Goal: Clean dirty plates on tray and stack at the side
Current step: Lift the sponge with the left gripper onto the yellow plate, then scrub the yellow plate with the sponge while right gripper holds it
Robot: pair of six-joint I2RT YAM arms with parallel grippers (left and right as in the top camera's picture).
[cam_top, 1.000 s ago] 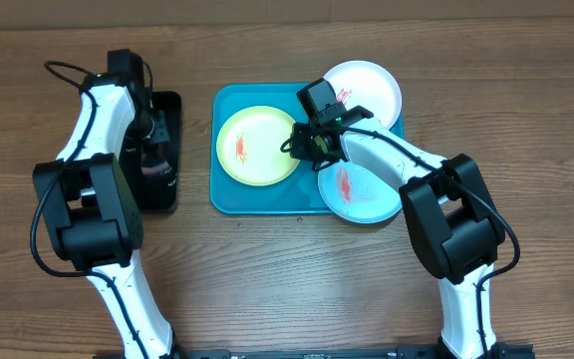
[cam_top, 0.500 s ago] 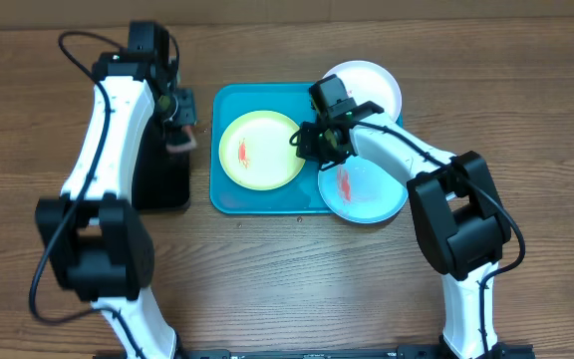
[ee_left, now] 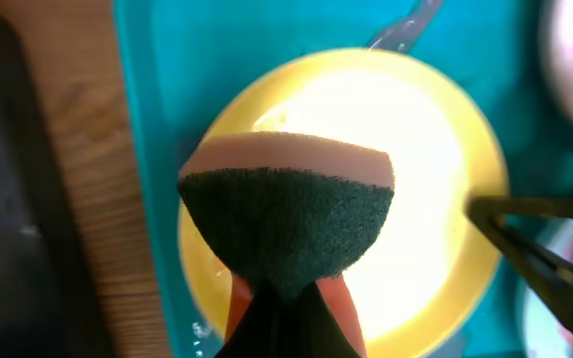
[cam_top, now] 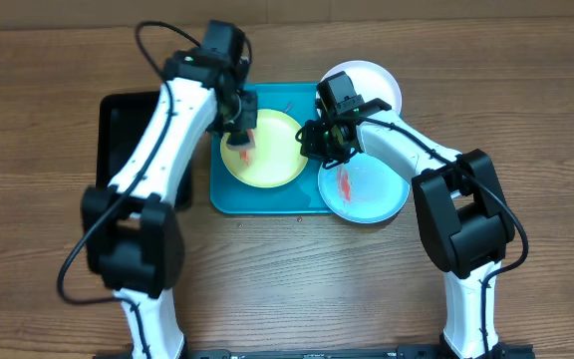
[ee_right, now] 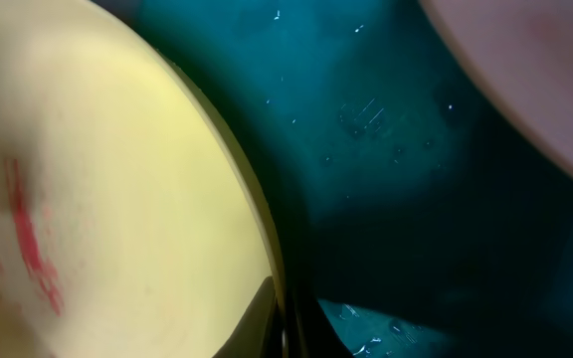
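left gripper [cam_top: 242,128] is out over the large turquoise-blue rectangular plastic tray [cam_top: 229,194], fingers clamped on a salmon sponge with a dark green scouring face [ee_left: 286,214]. Green face points up, above the yellow-green-rimmed round plastic plate [cam_top: 272,160], over its left part. Can't tell from either view whether the sponge touches the plate

right gripper [cam_top: 324,143] sits at that plate's right edge. Wrist view shows its two fingers close together with the plate's rim running between them, so it reads as pinched on the rim. Red smear [ee_right: 28,234] on the plate's face, left of the rim in that view

yellow plate lies flat in the tray's left half. Pale mint round plastic plate [cam_top: 367,194] sits over the tray's near right corner, part of it out past the rim, with a red streak [cam_top: 345,182] near its middle. White round plastic plate [cam_top: 375,85] is at the far right corner, also overhanging the rim, partly hidden by the right arm

smaller black rectangular tray [cam_top: 128,130] lies on the brown wooden table [cam_top: 287,279], left of the blue tray
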